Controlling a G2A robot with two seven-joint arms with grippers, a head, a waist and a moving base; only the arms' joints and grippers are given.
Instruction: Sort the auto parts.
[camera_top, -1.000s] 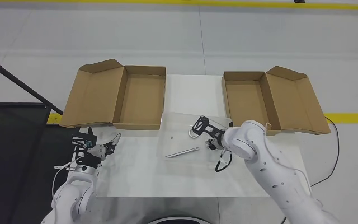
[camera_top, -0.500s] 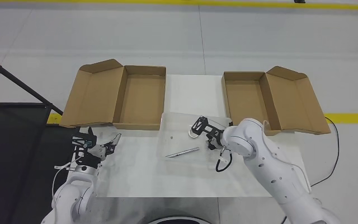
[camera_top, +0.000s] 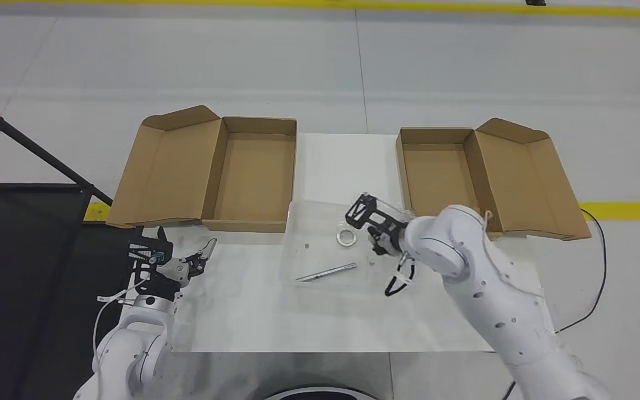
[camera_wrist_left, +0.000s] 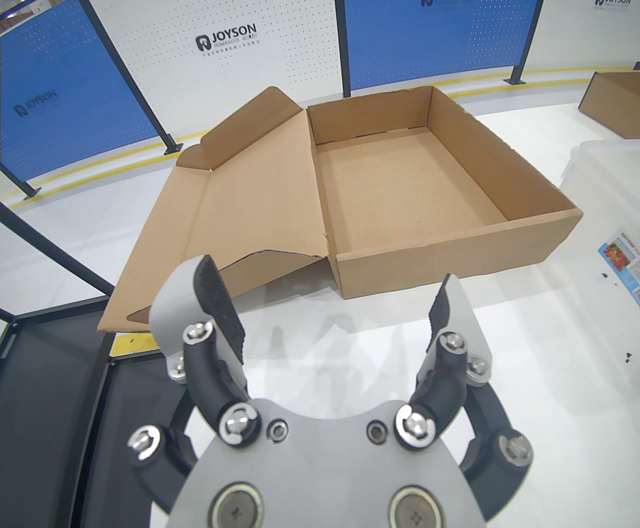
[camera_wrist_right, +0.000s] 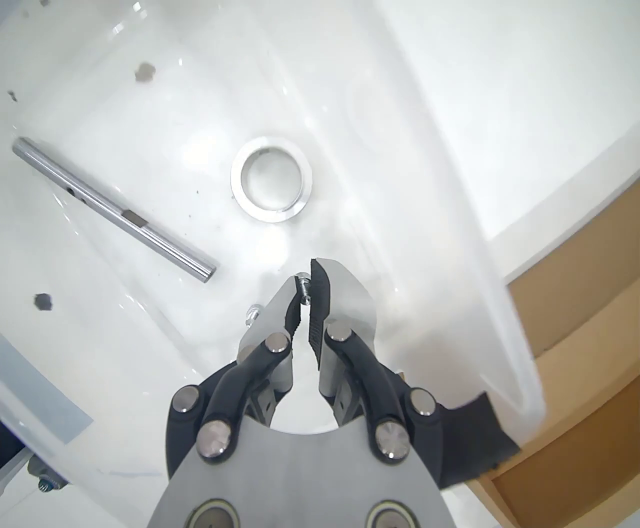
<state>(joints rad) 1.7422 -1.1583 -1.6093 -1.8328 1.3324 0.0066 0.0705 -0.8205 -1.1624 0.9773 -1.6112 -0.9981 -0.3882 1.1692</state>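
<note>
My right gripper (camera_wrist_right: 305, 287) hangs above the clear plastic tray (camera_wrist_right: 450, 165), shut on a small silver screw (camera_wrist_right: 303, 290) pinched at its fingertips. Below it in the tray lie a metal ring (camera_wrist_right: 271, 185), a thin steel rod (camera_wrist_right: 112, 210) and another small bolt (camera_wrist_right: 252, 315). From above, the right gripper (camera_top: 358, 210) is over the tray's right part, with the ring (camera_top: 344, 238) and rod (camera_top: 326, 271) to the left of it. My left gripper (camera_wrist_left: 330, 295) stands open with nothing in it, near the table's left edge (camera_top: 207, 246).
An open cardboard box (camera_top: 250, 170) sits at the table's back left, close ahead of the left gripper (camera_wrist_left: 410, 175). A second open box (camera_top: 440, 180) sits at the back right, next to the tray (camera_top: 300, 215). A loose cable (camera_top: 395, 285) lies by the right arm.
The right gripper has risen and shifted back and to the right, uncovering the ring. The left arm has stayed still.
</note>
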